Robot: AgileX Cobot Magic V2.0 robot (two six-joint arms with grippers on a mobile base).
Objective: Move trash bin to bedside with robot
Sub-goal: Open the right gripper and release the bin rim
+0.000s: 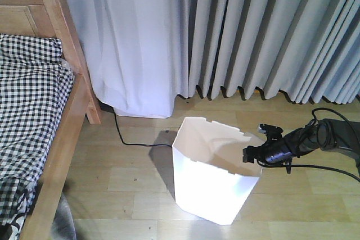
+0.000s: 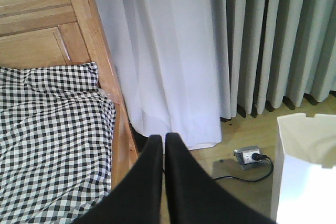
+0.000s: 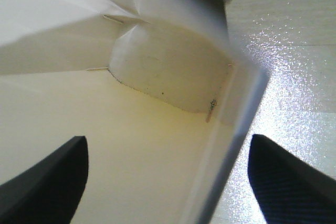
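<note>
On the wooden floor near the curtain, the trash bin (image 1: 211, 181) is placed, apart from the bedside (image 1: 59, 139).

Its right rim is straddled by the spread right gripper (image 3: 168, 182); the left gripper (image 2: 164, 145) is pressed together, holding nothing.

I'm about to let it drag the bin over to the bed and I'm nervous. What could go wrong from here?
1. The right gripper is open, straddling only the trash bin rim's thin wall; a one-sided pull could flex it, slip off, or tip the bin.
2. A black cable crosses the floor between bin and bedside; the base may snag on it.
3. The left gripper is shut and idle, giving no support.
</note>
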